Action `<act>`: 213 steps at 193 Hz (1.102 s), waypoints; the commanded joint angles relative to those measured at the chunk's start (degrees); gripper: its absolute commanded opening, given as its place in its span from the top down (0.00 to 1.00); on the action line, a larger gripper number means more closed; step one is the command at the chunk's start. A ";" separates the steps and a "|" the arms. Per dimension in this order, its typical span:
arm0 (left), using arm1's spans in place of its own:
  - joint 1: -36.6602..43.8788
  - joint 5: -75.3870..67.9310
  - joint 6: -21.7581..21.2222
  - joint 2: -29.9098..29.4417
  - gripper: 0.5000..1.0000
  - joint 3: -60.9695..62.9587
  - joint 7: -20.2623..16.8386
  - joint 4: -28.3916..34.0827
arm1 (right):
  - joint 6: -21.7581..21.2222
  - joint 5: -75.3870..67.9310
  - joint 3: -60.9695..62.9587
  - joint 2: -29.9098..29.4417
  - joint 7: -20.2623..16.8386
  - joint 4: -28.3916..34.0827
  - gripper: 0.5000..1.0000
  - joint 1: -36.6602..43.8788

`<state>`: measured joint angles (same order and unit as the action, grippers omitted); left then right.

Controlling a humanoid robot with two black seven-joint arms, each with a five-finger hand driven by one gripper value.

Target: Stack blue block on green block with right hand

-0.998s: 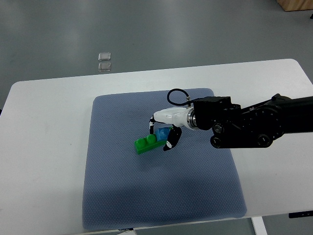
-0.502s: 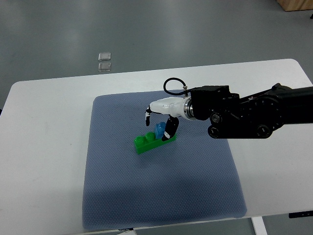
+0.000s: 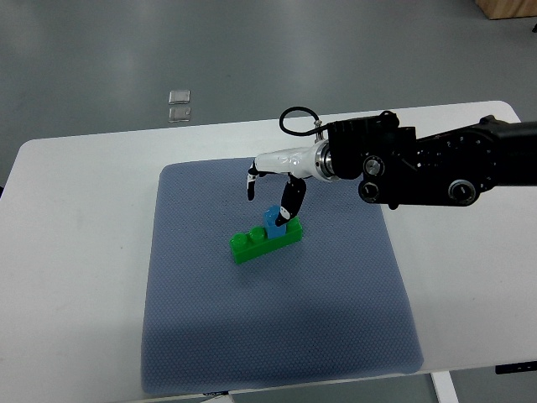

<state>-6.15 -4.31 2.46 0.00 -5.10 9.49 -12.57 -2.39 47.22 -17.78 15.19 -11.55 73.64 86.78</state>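
A long green block (image 3: 265,242) lies slanted on the blue-grey mat (image 3: 277,336). A small blue block (image 3: 273,220) sits on top of its right half, slightly tilted. My right hand (image 3: 270,191) hovers just above and behind the blue block, its white fingers with black tips spread. One black fingertip (image 3: 286,211) is right beside the blue block's upper right edge; whether it touches is unclear. The other fingertip (image 3: 251,186) hangs free to the left. The right arm (image 3: 419,164) enters from the right edge.
The mat covers the middle of a white table (image 3: 75,252). Two small clear squares (image 3: 179,105) lie on the floor beyond the table's far edge. A wooden corner (image 3: 508,8) shows at the top right.
My right hand has let go of the blue block and risen up and back from it. The blue block stays on the green block.
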 commanded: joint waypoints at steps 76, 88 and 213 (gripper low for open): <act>0.00 -0.09 0.00 0.00 0.00 0.00 0.00 -0.08 | -0.24 -0.73 0.73 0.55 -0.14 -0.42 0.22 0.58; 0.00 -0.09 0.00 0.00 0.00 0.00 0.00 -0.08 | -0.24 -0.64 0.55 0.55 -0.14 -0.42 0.25 0.58; 0.00 -0.09 0.00 0.00 0.00 0.00 0.00 -0.08 | -4.37 -6.97 7.15 5.47 -0.32 -0.69 0.21 2.07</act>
<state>-6.15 -4.30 2.46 0.00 -5.10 9.49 -12.66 -6.31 44.19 -14.24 18.84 -11.86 73.29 89.01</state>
